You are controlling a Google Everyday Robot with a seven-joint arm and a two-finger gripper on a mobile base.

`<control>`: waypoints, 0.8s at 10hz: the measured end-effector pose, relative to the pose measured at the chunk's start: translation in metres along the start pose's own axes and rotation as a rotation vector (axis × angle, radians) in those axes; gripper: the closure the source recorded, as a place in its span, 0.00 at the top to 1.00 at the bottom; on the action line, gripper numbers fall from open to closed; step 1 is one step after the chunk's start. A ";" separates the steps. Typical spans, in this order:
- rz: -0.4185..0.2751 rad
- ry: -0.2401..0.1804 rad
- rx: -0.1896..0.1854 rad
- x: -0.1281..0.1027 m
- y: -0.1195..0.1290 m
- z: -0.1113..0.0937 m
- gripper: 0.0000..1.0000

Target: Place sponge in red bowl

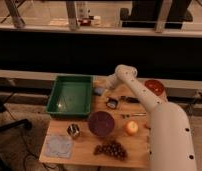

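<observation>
The sponge [98, 91] is a small flat blue-grey pad lying on the wooden table just right of the green tray. My gripper [107, 85] hangs at the end of the white arm, just above and to the right of the sponge, close to it. The red bowl [155, 86] is a small orange-red bowl at the table's far right edge, partly behind the arm's upper link.
A green tray [70, 95] sits at the back left. A dark purple bowl [101, 123], an orange [131, 128], grapes [110, 148], a metal cup [73, 131] and a pale blue cloth [59, 145] fill the front. A small black object [112, 103] and utensils [129, 99] lie mid-table.
</observation>
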 end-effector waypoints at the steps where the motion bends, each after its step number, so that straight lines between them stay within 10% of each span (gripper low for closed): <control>1: -0.039 0.009 -0.014 -0.008 0.001 0.004 0.80; 8: -0.191 0.094 -0.153 -0.011 0.009 0.019 0.80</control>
